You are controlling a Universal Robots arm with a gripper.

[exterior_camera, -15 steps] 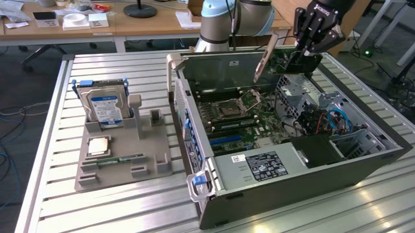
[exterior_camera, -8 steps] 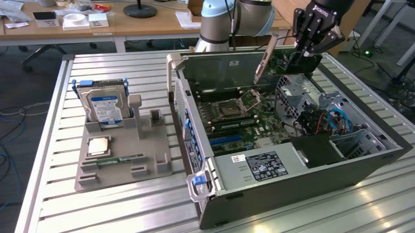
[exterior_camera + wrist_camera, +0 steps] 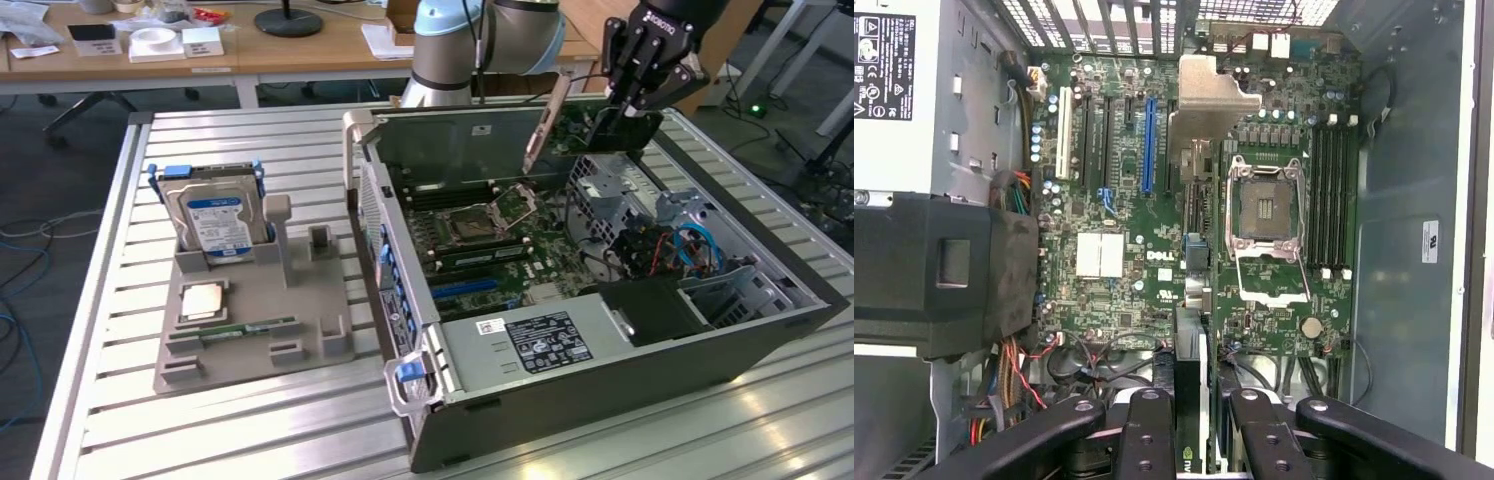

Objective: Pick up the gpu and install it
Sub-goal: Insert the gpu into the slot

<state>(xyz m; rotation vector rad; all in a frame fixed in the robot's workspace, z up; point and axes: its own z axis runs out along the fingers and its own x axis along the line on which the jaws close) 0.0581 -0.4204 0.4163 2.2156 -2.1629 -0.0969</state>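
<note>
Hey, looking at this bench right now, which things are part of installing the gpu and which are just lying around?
Part of the job: gpu, held in the gripper; open computer case; its motherboard.
Just lying about: silver hard drive, green memory stick, square processor chip, all on the grey holder beside the case.

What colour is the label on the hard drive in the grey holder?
The label is mostly blue, with some white; the exterior view shows it best.

Robotics lab, wooden desks (image 3: 307,55), slatted worktable (image 3: 240,420)
</note>
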